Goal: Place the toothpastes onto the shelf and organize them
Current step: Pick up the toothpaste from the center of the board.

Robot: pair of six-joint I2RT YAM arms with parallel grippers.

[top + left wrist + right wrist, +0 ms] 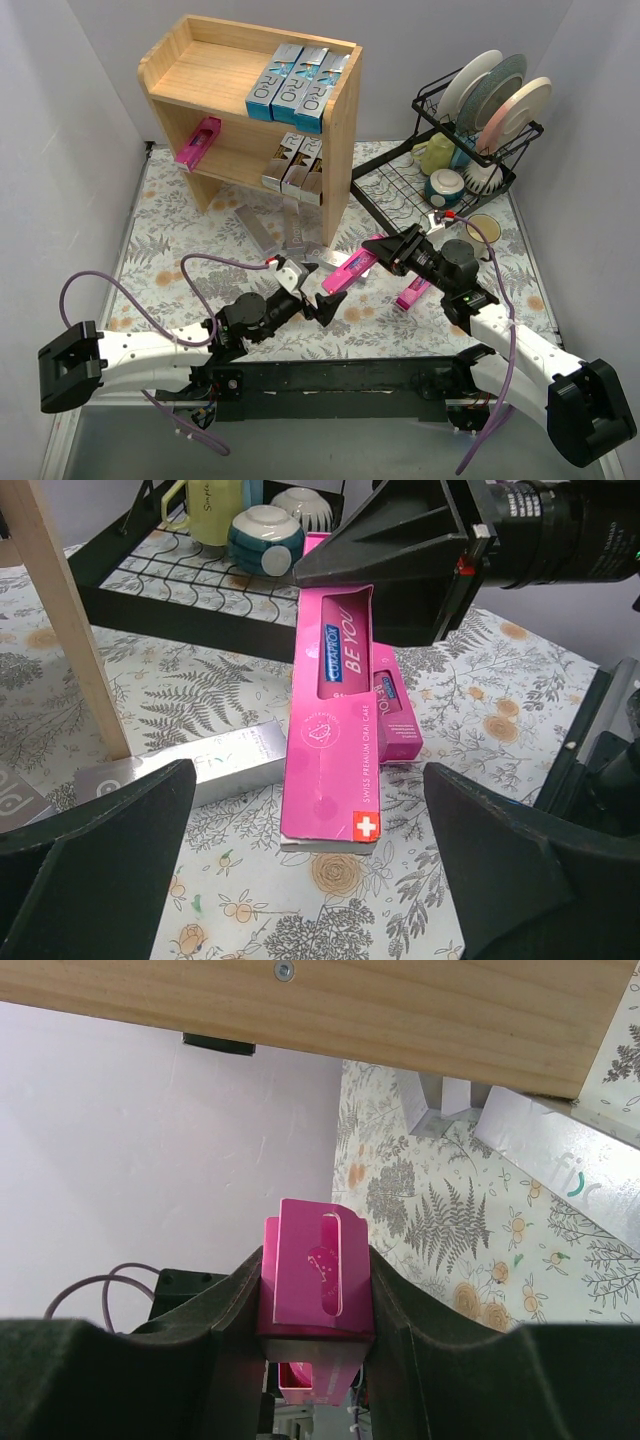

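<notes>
My right fingers clench one end of the pink toothpaste, offering its free end between my released left fingers, I judge for a handover toward the shelf.

Table: fern-and-flower print cover.

Standing on it: wooden shelf far centre-left, black wire dish rack far right.

Lying flat: silver-grey toothpaste boxes just before the shelf; pink toothpaste box nearer, right; small round tan dish beside the rack.

Shelf top: three blue-and-silver boxes. Lower level: pink box left, three silver-and-black boxes right.
</notes>
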